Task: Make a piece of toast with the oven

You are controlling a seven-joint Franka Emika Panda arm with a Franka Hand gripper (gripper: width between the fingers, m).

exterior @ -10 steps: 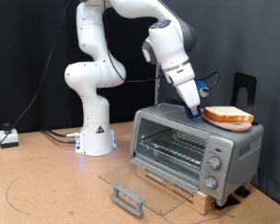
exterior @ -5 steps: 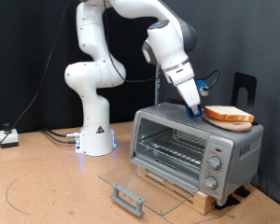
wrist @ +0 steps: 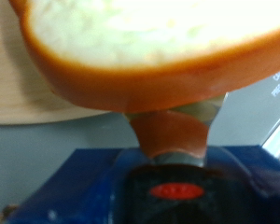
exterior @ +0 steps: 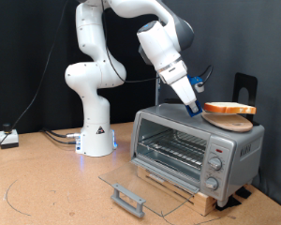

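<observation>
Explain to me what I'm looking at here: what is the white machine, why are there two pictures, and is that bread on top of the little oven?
The white machine is a robot arm, bolted to the table, with a two-finger gripper at its end. One picture comes from a camera standing in the room; the other comes from a camera on the robot's hand, looking along its fingers, so everything there looks huge. On the table sits a small silver toaster oven with its glass door folded down open and its rack empty. On top of the oven is a round wooden plate, with the piece of toast lifted just above it. The close-up shows the toast's crust right at the fingers, with the plate behind. It looks tilted up at the gripper's side, apparently resting on a spatula that the gripper holds.
</observation>
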